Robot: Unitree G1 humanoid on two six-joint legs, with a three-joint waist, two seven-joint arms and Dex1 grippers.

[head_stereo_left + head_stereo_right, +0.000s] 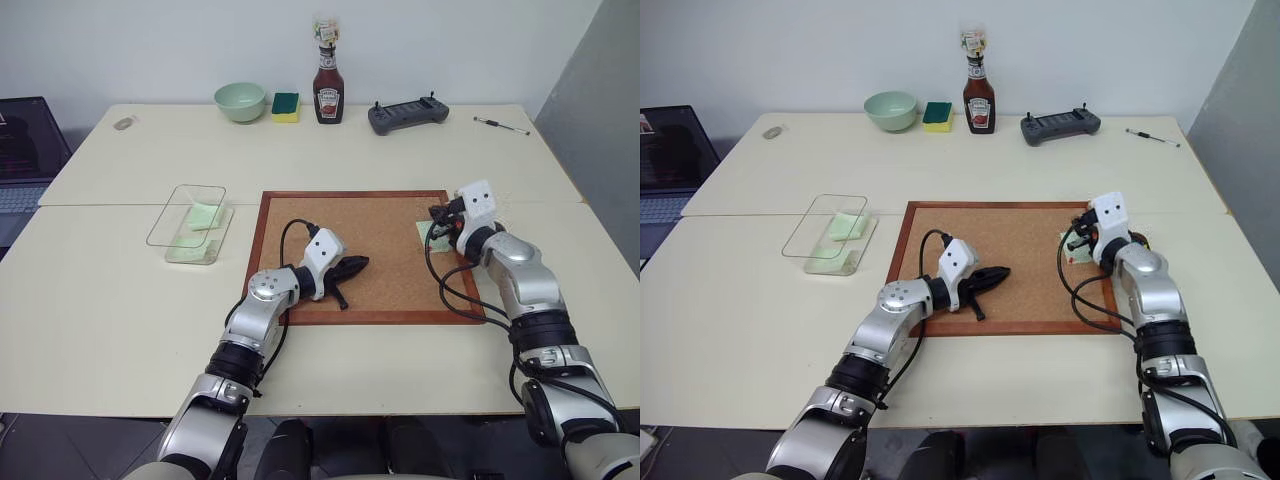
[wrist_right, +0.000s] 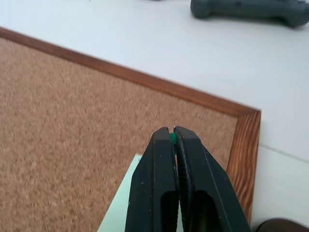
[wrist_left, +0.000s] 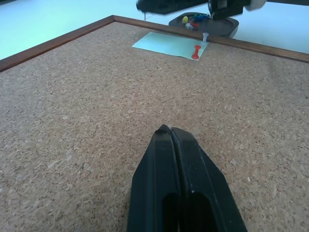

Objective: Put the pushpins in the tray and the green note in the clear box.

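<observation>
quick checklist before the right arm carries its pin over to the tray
1. Right gripper shut on a green pushpin: ok, a green sliver shows between the fingertips.
2. Tray reachable: ok, it sits just past the cork board edge, with pins already in it.
3. Green note free to lift: not ok, a red pushpin and a white pushpin are on it.
4. Left gripper out of the way: ok, shut and empty, low over the board.
5. Clear box ready: ok, open-topped; it already holds a pale green slip.
</observation>
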